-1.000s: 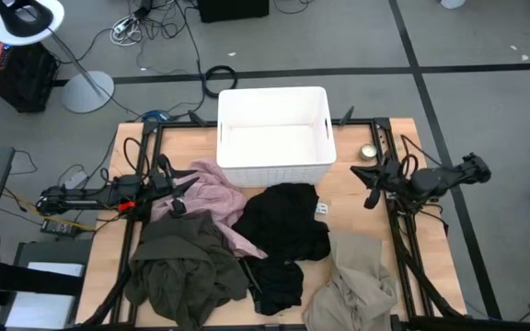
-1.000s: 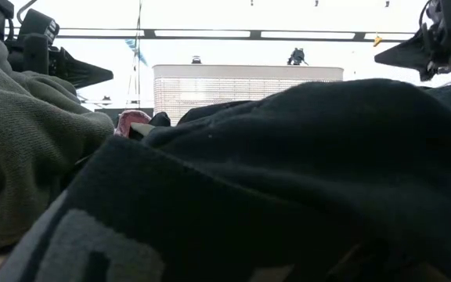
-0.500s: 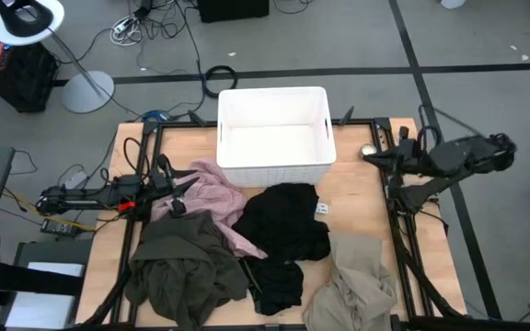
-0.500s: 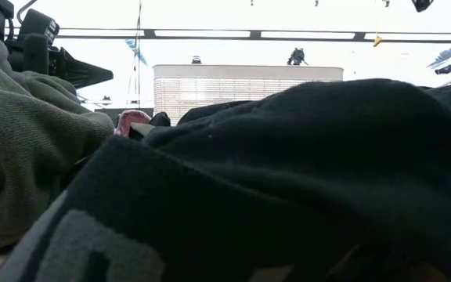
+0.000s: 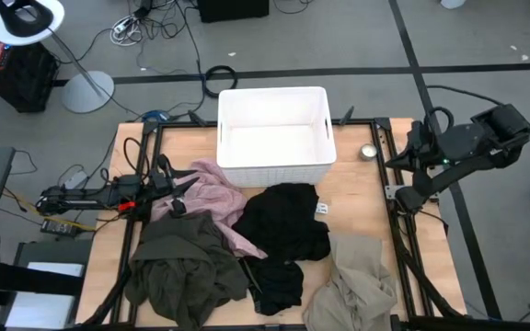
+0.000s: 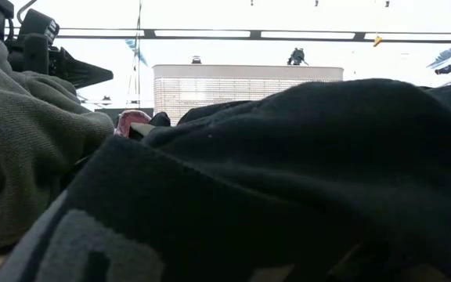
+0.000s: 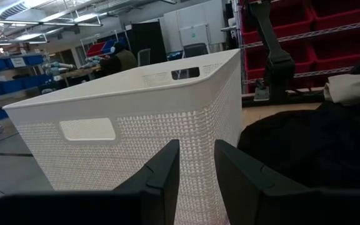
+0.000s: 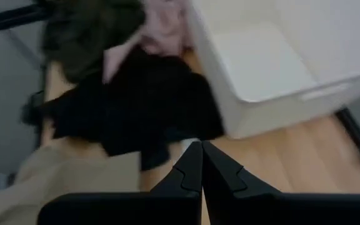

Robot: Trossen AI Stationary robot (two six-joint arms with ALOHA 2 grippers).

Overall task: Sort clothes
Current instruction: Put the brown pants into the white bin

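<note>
The clothes lie in a heap on the near half of the table: an olive-green garment, a pink one, two black ones and a beige one. In the low view the olive one and a black one fill the foreground. My left gripper is open and level at the table's left, over the pink garment's edge, with nothing between its fingers. My right gripper is shut and empty, raised high over the table's right edge and tipped down toward the clothes.
A white rectangular bin stands at the table's far middle, its near wall beside the pink and black garments. A small round object lies to its right. Dark frame rails run along the table's left and right sides.
My right gripper has risen well above the table and drawn back toward the table's right edge, leaving the low view upward. It has tipped from about level to slanting down. It stays shut. The clothes have not moved.
</note>
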